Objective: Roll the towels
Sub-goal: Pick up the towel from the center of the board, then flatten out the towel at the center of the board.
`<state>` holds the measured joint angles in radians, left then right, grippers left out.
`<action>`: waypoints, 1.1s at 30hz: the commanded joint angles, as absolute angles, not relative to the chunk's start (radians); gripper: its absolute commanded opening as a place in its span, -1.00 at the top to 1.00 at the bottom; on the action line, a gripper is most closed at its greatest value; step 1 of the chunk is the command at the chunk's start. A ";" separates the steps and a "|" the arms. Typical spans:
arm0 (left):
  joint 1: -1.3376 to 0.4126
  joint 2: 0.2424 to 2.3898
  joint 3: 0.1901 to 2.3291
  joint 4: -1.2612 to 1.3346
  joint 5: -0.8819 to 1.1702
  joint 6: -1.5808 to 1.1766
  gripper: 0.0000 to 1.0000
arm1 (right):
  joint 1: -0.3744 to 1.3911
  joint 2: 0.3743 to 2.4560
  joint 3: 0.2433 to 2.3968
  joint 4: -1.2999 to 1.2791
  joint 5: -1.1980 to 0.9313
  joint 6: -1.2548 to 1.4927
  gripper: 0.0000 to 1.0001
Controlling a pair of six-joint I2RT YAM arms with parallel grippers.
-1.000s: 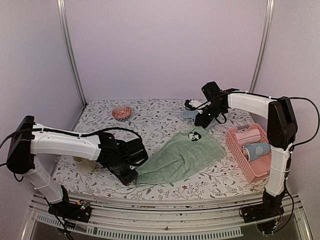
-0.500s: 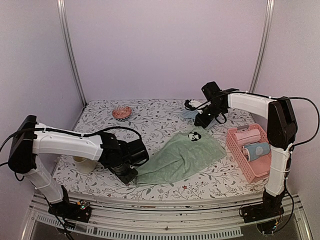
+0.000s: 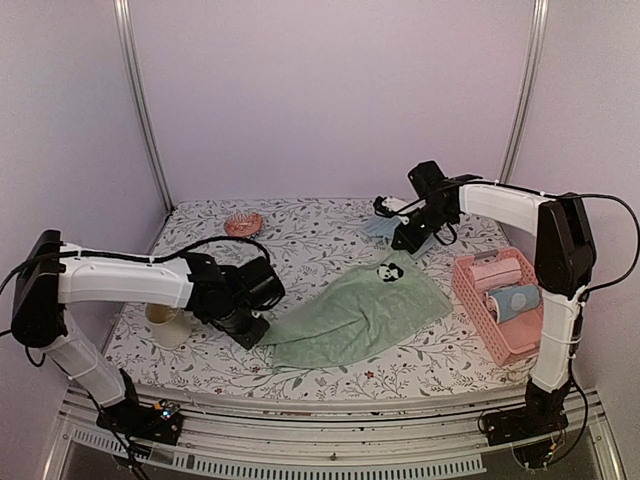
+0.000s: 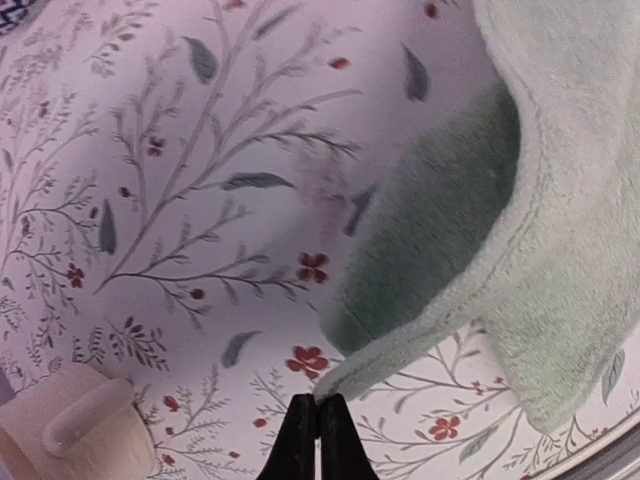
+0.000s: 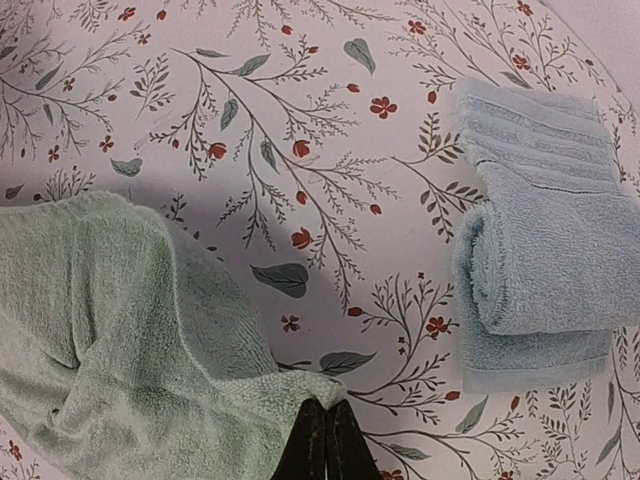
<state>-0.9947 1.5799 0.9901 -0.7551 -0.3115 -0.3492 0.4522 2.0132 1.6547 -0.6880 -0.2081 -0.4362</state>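
The pale green towel (image 3: 360,312) lies spread on the flowered table, a panda patch near its far corner. My left gripper (image 3: 258,335) is shut on its near-left corner; in the left wrist view the gripper (image 4: 320,402) pinches the tip of the green towel (image 4: 560,250), whose edge hangs lifted and curled above the tabletop. My right gripper (image 3: 405,244) is shut on the far corner; the right wrist view shows that gripper (image 5: 327,406) biting the hem of the green towel (image 5: 110,340). The light blue towel (image 5: 545,265) lies folded just beyond, also the blue towel (image 3: 378,226).
A pink basket (image 3: 470,290) at the right edge holds a pink towel roll (image 3: 497,273) and a blue dotted cylinder (image 3: 515,300). A cream cup (image 3: 165,327) stands behind my left arm, seen as the cup (image 4: 75,435). A small pink dish (image 3: 243,224) sits far left.
My left gripper has shut on the green towel's near-left corner and moved a little toward the far side, holding that corner. The right gripper stays shut on the far corner, shifted slightly.
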 commanded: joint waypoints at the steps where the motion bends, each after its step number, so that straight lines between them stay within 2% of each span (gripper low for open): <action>1: -0.827 1.490 1.048 -0.654 -0.448 -0.276 1.00 | 0.365 2.003 1.758 -0.719 -0.265 -0.418 0.95; 6: -0.694 1.443 1.167 -0.578 -0.545 -0.175 1.00 | 0.308 1.991 1.917 -0.760 -0.267 -0.413 0.96; 10: -0.656 1.430 1.267 -0.573 -0.583 -0.092 1.00 | 0.278 1.954 2.041 -0.783 -0.273 -0.407 0.96; 16: -0.652 1.374 1.334 -0.612 -0.617 -0.055 1.00 | 0.255 1.829 2.018 -0.758 -0.307 -0.403 0.96; 20: -0.654 1.302 1.324 -0.617 -0.546 -0.049 1.00 | 0.255 1.705 1.868 -0.727 -0.392 -0.423 0.96; 27: -0.714 1.160 1.161 -0.634 -0.386 -0.124 1.00 | 0.255 1.429 1.403 -0.643 -0.545 -0.434 0.96; 31: -0.882 1.067 1.118 -0.670 -0.375 -0.138 1.00 | 0.255 1.174 1.227 -0.733 -0.844 -0.599 0.95; 33: -0.967 1.020 1.108 -0.664 -0.385 -0.139 1.00 | 0.257 1.057 1.142 -0.706 -0.865 -0.617 0.95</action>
<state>-0.8295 1.1034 1.1233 -0.6472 -0.4171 -0.1177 0.2596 1.2865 1.2304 -0.7109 -0.6426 -0.5014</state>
